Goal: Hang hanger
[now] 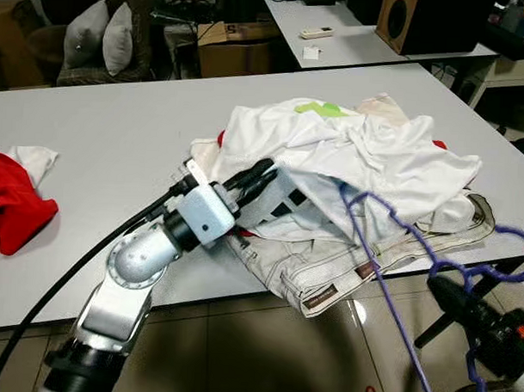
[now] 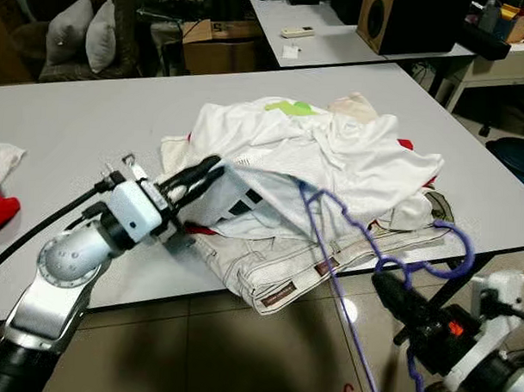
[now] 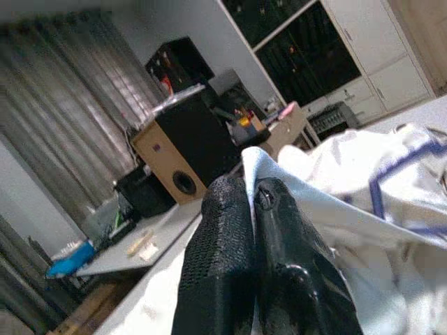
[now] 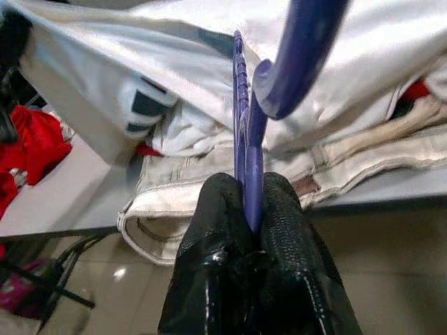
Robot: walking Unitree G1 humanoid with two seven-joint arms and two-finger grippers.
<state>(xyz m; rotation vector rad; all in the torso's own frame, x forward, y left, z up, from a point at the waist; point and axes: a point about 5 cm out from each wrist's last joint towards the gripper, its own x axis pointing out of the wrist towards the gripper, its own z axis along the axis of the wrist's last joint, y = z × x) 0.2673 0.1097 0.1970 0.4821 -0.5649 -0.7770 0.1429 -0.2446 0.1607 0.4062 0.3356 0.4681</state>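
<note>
My right claw [image 2: 388, 291] is clamped shut on the purple hanger [image 2: 346, 242], gripping it low by the hook end, just off the near edge of the table [image 1: 118, 131] at about 5 o'clock in the head view. My left claw [image 1: 254, 174] is pinched shut on a fold of the white shirt [image 1: 367, 157], holding that edge up a bit off the clothes pile at table centre.

Key relation: the hanger's long axis runs from my right claw up and away toward 11 o'clock, its far shoulder tip touching or just under the lifted shirt edge, approx at the spot my left claw holds open. So the shirt lies at 11 o'clock from the right claw and at 3 o'clock from the left. The right arm carries the hanger and the left is nearer the shirt. I reckon the next move is sliding the hanger further along that same line, w/ the left keeping the cloth raised.

Under the shirt lie pale trousers [image 1: 328, 267] w/ small brown tags on the waistband; text too small to read. A red cloth [image 1: 16, 200] sits well apart at 9 o'clock. No other legible writing.
</note>
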